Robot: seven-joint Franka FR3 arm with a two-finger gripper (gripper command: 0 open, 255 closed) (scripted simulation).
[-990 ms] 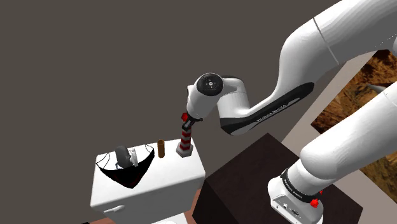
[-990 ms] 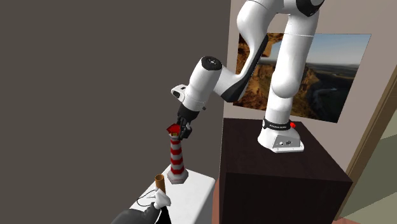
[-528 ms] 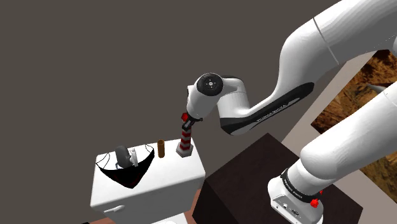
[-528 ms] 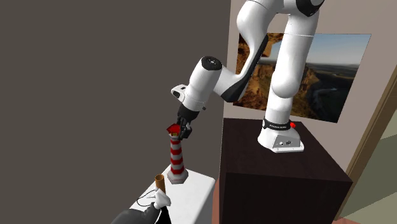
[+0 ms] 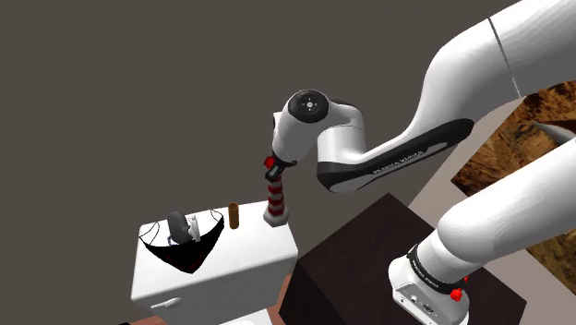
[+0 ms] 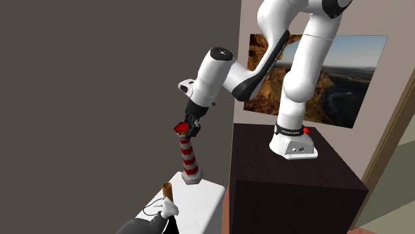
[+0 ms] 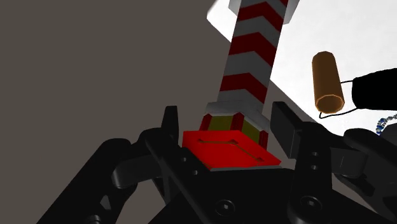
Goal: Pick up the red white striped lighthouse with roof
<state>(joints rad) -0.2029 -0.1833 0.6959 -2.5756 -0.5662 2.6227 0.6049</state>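
Red-and-white striped lighthouse (image 6: 189, 156) leans slightly, roof clasped by the hand (image 6: 188, 129).

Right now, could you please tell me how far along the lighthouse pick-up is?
Done: the claw is shut on the red roof of the lighthouse. In hand: the lift; its base sits low over the white cabinet, and contact can't be ruled out. Left: raising it clearly free.

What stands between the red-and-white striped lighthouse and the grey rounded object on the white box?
A short brown upright cylinder, apart from both the red-and-white striped lighthouse and the grey rounded object, as the shoulder view shows.
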